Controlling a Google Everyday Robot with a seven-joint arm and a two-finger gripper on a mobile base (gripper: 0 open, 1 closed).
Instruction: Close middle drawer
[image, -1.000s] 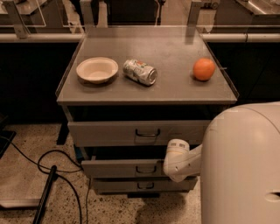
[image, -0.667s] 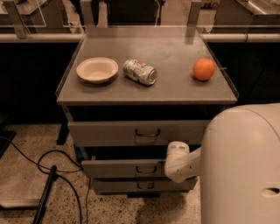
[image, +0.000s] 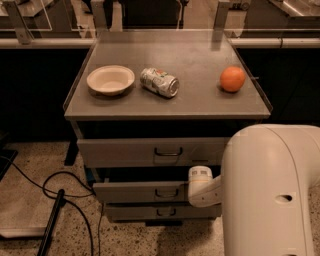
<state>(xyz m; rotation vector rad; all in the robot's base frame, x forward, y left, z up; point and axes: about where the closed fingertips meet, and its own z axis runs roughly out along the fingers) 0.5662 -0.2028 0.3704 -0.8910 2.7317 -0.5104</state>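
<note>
The middle drawer (image: 145, 192) is the slim grey front with a small dark wire handle (image: 166, 193), under the taller top drawer (image: 150, 152) and above the bottom drawer (image: 150, 212). It stands out a little further than the bottom drawer, with a dark gap above it. My gripper (image: 200, 181) shows only as a white rounded end piece at the right end of the middle drawer's front, close against it. The big white arm body (image: 270, 190) hides the drawers' right side.
On the cabinet top (image: 200, 100) lie a white bowl (image: 110, 80), a crushed can on its side (image: 159, 82) and an orange (image: 233, 79). Black cables (image: 60, 187) run over the speckled floor at left. Dark counters stand behind.
The white end of my arm has dropped slightly and edged left against the middle drawer's front. The drawers and the things on top look unmoved.
</note>
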